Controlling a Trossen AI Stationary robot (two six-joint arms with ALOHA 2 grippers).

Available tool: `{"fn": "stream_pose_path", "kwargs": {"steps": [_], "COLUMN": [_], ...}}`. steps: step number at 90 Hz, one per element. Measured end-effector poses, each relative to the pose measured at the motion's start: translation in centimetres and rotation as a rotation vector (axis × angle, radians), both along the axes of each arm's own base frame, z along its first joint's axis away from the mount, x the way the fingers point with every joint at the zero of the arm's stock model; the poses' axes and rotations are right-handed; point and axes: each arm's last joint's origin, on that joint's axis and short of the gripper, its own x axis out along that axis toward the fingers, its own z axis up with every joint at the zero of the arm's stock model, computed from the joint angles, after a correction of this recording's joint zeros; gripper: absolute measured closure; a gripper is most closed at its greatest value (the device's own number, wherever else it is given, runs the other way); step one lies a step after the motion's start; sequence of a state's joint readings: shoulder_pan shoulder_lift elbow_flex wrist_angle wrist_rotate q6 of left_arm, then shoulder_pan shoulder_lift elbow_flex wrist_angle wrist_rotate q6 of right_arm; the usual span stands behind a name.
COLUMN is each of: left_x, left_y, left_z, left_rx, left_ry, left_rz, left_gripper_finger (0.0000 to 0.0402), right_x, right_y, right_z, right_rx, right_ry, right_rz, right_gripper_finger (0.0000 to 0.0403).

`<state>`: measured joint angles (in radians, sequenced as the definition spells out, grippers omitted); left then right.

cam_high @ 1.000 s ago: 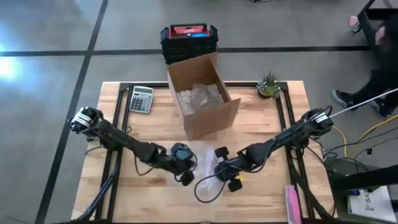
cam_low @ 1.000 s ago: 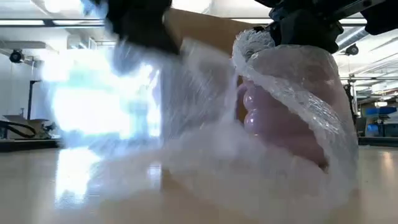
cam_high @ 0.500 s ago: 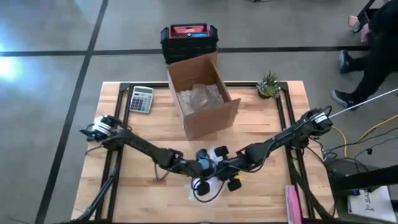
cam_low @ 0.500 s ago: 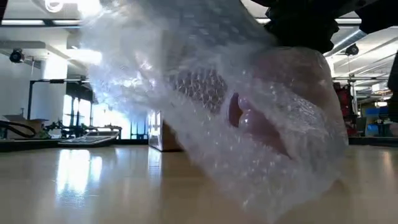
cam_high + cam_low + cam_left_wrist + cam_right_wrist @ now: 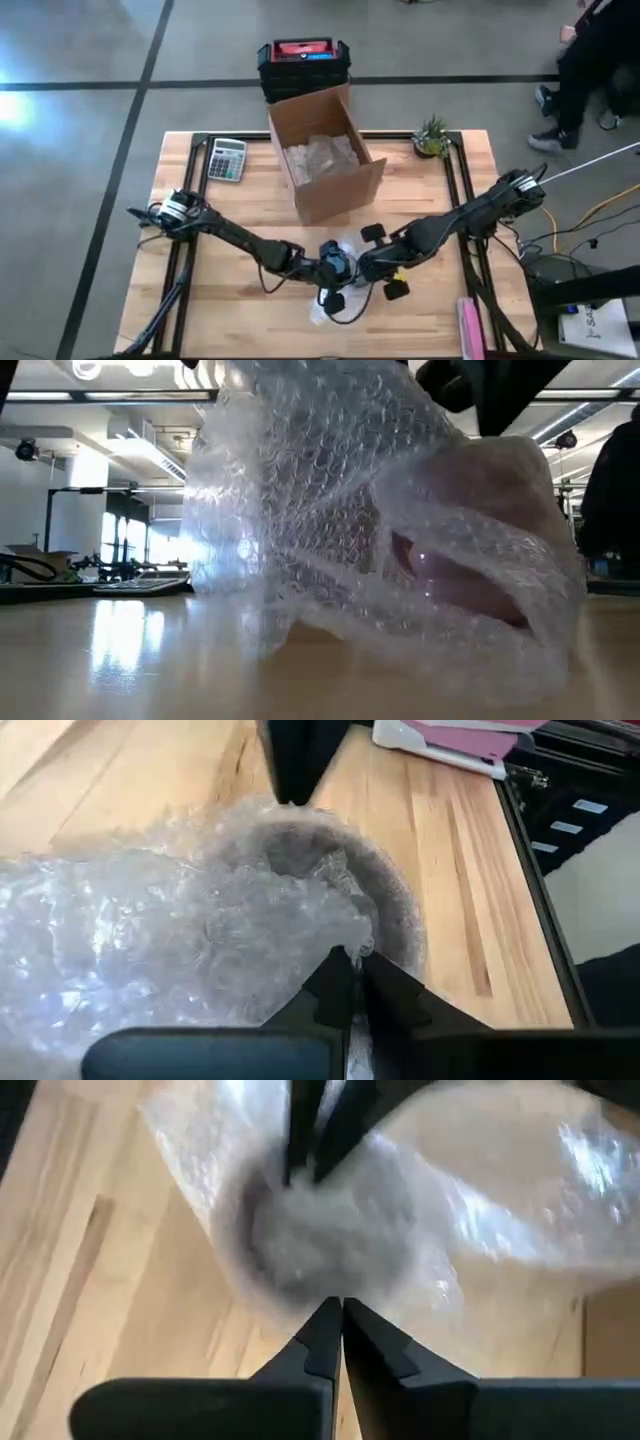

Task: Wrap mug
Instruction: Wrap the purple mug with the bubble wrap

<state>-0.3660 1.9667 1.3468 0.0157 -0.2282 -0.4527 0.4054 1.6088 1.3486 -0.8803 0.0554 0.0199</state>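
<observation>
Our left gripper point(image 5: 348, 982) has its two dark fingers pinched together on a fold of the clear bubble wrap sheet point(image 5: 150, 950), right at the rim of the mug-shaped bulge it covers. Our right gripper point(image 5: 335, 1330) meets the bundle from the opposite side with its fingers pressed tip to tip; they appear to nip the edge of the wrap, though we cannot tell for certain that any film sits between them. The pale pink ceramic mug point(image 5: 455, 575) stands upright inside the wrap, showing only as a pink blur through the bubbles in the low view. From above, the bundle point(image 5: 335, 285) sits on the light wooden table point(image 5: 200, 310) just in front of the open brown cardboard box point(image 5: 325, 150), with both dark arms reaching in to meet over it. To the left of the box lies a grey pocket calculator point(image 5: 227, 159), and to its right stands a small green potted plant point(image 5: 431, 135). Behind the box sits a black crate with a red top point(image 5: 303, 62). A person's legs point(image 5: 580, 60) show well to the right of the box, off the table.
</observation>
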Motion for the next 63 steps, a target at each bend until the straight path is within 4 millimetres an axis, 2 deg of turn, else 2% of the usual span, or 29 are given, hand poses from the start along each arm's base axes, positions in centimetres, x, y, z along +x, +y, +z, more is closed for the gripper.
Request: {"fn": "stream_pose_path", "kwargs": {"steps": [13, 26, 37, 63], "left_x": [0.0, -0.1, -0.2, -1.7], "left_y": [0.1, 0.1, 0.1, 0.8], "left_z": [0.0, -0.1, 0.1, 3.2], "left_rx": [-0.003, -0.006, -0.012, -0.029], "left_ry": [-0.003, 0.005, 0.016, 0.02], "left_rz": [0.004, 0.015, -0.003, 0.022], "left_gripper_finger": [0.0402, 0.0401, 0.0401, 0.0401], "right_x": [0.9, 1.5, 1.3, 1.1], "right_y": [0.3, 0.4, 0.1, -0.6], "right_z": [0.7, -2.9, -4.6, -6.1], "right_rx": [0.041, 0.008, 0.003, 0.003], "right_ry": [-0.178, -0.09, -0.042, -0.045], "right_rz": [0.04, 0.048, 0.01, -0.056], "right_gripper_finger": [0.0403, 0.0403, 0.0403, 0.0403]}}
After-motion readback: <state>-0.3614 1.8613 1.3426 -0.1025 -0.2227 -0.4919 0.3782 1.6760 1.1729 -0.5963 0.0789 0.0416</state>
